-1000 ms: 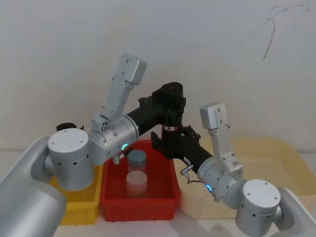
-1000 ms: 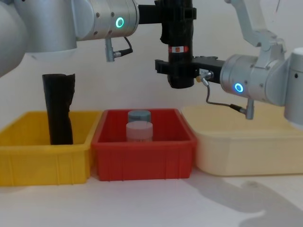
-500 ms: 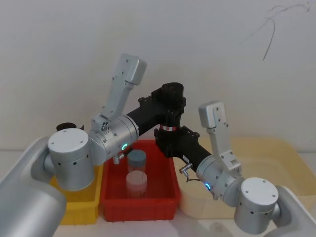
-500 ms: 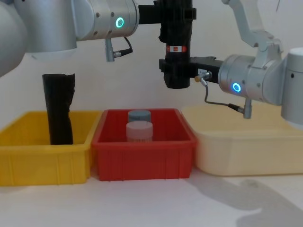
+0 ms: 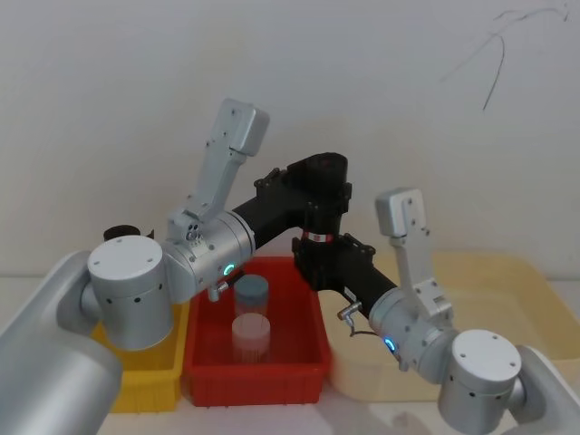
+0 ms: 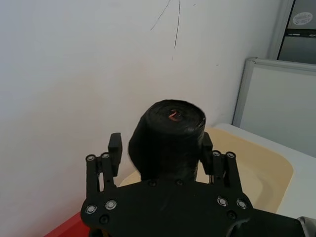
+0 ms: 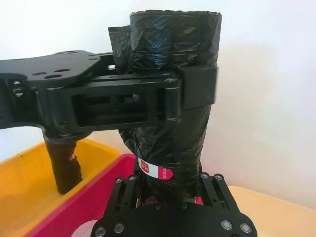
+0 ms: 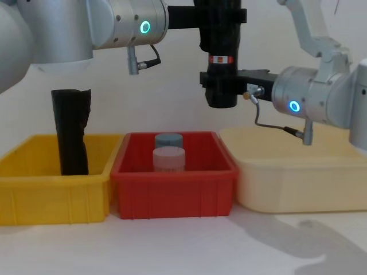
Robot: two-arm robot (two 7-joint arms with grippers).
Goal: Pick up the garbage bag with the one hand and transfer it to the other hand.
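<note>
Hanging upright in mid-air above the right side of the red bin, the garbage bag has L gripper open round its upper part & R gripper closed on its lower end, below the red/white label.
</note>
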